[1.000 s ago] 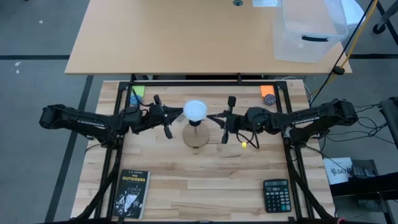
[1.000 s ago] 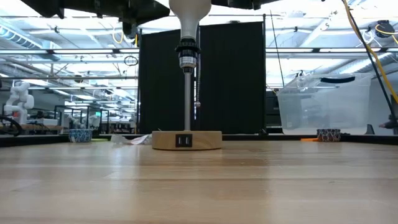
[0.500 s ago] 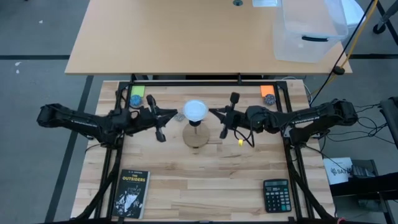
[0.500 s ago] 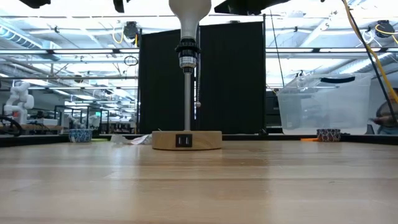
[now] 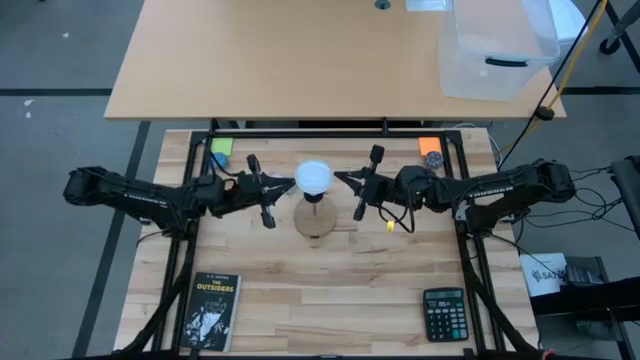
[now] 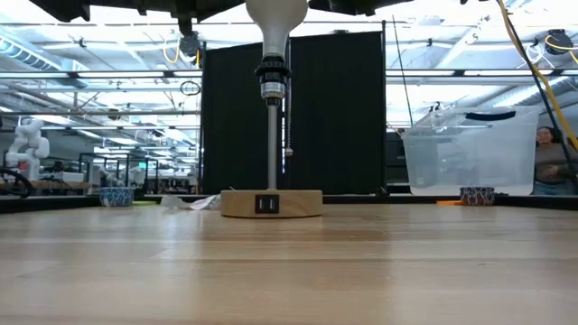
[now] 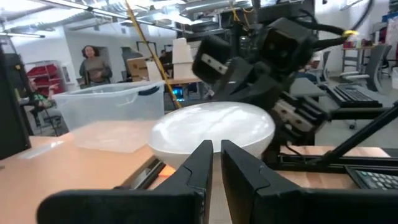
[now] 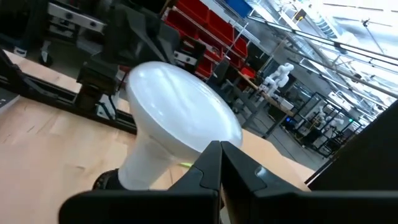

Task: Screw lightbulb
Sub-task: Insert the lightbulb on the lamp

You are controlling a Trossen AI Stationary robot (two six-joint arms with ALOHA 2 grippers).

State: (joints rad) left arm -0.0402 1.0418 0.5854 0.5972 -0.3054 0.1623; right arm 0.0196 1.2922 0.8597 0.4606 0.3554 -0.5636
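The white lightbulb (image 5: 313,178) stands upright with its base in the black socket (image 6: 272,81) of a pole stand, whose round wooden foot (image 5: 316,220) rests on the table. My left gripper (image 5: 292,183) is level at the globe's left side, its fingers almost shut with only a thin slit (image 7: 216,158) between them. My right gripper (image 5: 337,177) is level at the globe's right side, shut, with nothing between its fingers (image 8: 214,165). Both wrist views show the globe (image 7: 211,127) (image 8: 180,106) just past the fingertips. My left gripper comes level from the table's left, its fingertips at the edge of the globe; whether they touch it I cannot tell. My right gripper comes level from the table's right, its shut tips close to the globe's right side (image 8: 211,134); whether they touch I cannot tell.
A book (image 5: 210,310) lies at the near left and a calculator (image 5: 444,312) at the near right. Small green (image 5: 220,150) and orange (image 5: 430,150) items sit at the back corners. A clear bin (image 5: 497,50) stands on the far table. A person (image 6: 546,162) is far behind.
My left gripper drew back toward the table's left edge, away from the lightbulb, then came in again to the globe's left side. The lightbulb and stand have stayed where they were.
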